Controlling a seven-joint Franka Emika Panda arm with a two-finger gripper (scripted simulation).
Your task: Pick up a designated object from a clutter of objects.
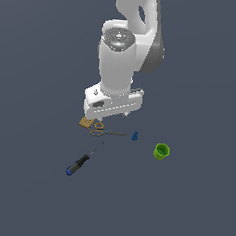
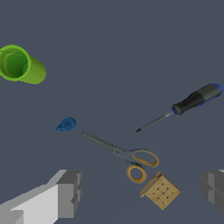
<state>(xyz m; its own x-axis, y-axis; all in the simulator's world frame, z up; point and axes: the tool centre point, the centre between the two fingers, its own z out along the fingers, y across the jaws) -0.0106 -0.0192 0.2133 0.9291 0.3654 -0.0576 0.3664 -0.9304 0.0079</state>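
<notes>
The scissors (image 1: 108,133) lie flat on the dark floor, with two tan-gold ring handles and thin dark grey blades. In the wrist view the scissors (image 2: 124,155) have their handles next to the tan tile (image 2: 160,190). My gripper (image 1: 111,116) hangs above them, open and empty. In the wrist view the gripper (image 2: 140,190) shows one finger (image 2: 68,192) on one side and the other finger (image 2: 214,187) on the other side, wide apart. The scissor handles and the tile lie between the fingers, below them.
The tan waffle-like tile (image 1: 86,121) touches or nearly touches the scissor handles. A tiny blue piece (image 1: 134,136) lies just past the blade tips. A green cup (image 1: 161,151) lies towards the exterior view's right. A black-and-blue screwdriver (image 1: 79,163) lies nearer the front, also seen in the wrist view (image 2: 192,101).
</notes>
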